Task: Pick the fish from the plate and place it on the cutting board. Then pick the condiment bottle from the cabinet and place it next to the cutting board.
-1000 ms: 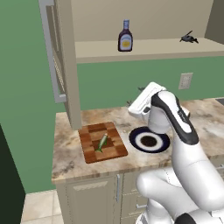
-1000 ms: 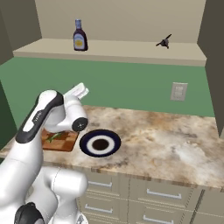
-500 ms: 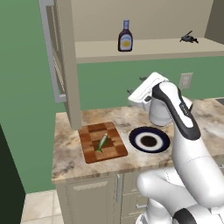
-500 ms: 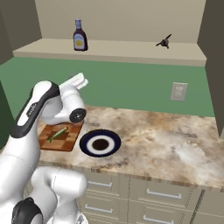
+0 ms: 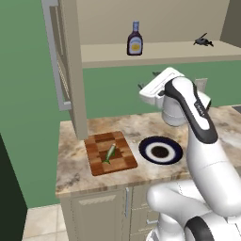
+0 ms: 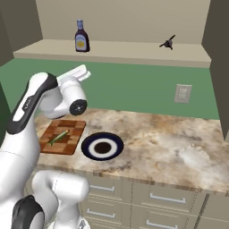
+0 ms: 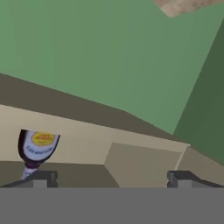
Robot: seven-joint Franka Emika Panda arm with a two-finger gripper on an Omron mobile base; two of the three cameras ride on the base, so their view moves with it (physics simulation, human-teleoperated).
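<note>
**A:** Door (image 5: 59, 56) first: at your far left in the left base view you see it swung out, its pale grey frame edge-on, hinged to the beige cabinet (image 5: 73, 66). What sits below it?

**B:** Board (image 5: 110, 153), flat on the marbled counter (image 5: 70, 162) at the cabinet's foot. You can see the fish (image 5: 109, 154) lying on the middle of it, tail toward 7 o'clock, head toward 1. Just beside the board, at its 3 o'clock, is the plate (image 5: 160, 150), not touching it, dark centre bare.

**A:** And above?

**B:** Bottle (image 5: 134, 39), upright on the shelf (image 5: 160, 51), at about 12 o'clock from the plate. Further along the shelf at the bottle's 3 o'clock, well apart, you have a small dark spiky object (image 5: 203, 41).

**A:** Where's your gripper?

**B:** Your gripper (image 5: 148, 81) hangs in the air between shelf and counter, below the bottle and a little to its right, aimed at the green wall (image 5: 113, 94). Its fingers are spread wide with nothing between them. In the hand view the two tips (image 7: 41, 178) rise far apart, and the bottle (image 7: 36, 148) shows inverted just above the left one.

**A:** Anything at your right?

**B:** In the right base view, a pale wall outlet (image 6: 182, 93) above the counter.
</note>
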